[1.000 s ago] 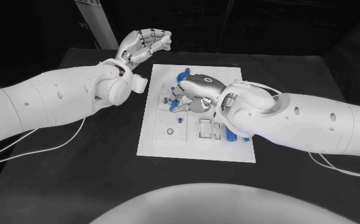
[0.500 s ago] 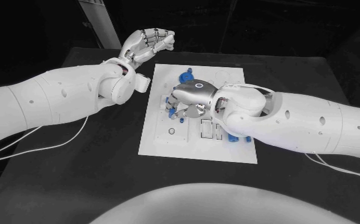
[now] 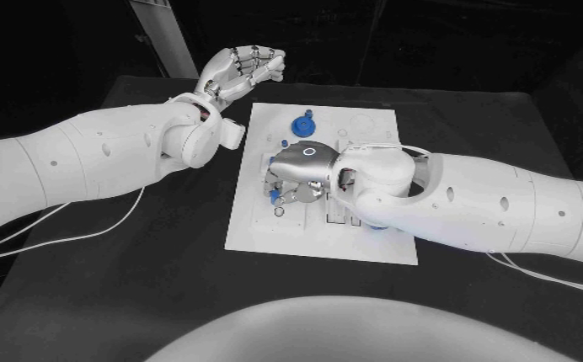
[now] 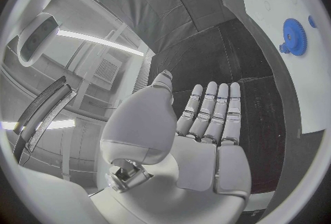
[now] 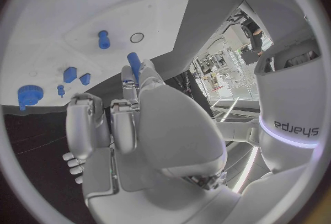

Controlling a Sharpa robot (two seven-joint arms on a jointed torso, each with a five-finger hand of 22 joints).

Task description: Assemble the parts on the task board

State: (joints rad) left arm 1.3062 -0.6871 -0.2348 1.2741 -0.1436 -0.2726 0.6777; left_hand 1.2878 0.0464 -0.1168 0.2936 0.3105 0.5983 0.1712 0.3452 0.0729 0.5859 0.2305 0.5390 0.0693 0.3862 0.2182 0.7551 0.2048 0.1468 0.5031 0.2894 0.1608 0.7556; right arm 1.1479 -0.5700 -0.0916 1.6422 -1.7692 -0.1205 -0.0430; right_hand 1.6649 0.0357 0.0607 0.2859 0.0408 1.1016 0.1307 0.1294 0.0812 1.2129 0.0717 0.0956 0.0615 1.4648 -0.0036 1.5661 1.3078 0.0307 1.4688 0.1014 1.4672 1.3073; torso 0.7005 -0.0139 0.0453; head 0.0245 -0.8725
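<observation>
A black table (image 3: 146,295) in a dark room carries the flat white rectangular task board (image 3: 318,240), over whose middle the right hand (image 3: 300,174) hangs palm down, seemingly pinching a small blue cylindrical peg (image 5: 134,62) at its fingertips, so I judge a part is being carried to its socket and must next be lined up and pressed in. The left hand (image 3: 238,68) is raised beyond the board's far left corner, holding nothing, fingers straight and side by side, while a round blue toothed gear (image 3: 300,125) sits at the board's far end.

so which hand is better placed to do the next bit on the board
Probably the right hand: it is down over the task board among the blue parts, holding one. The left hand is raised beyond the board's far left corner, holding nothing.
</observation>
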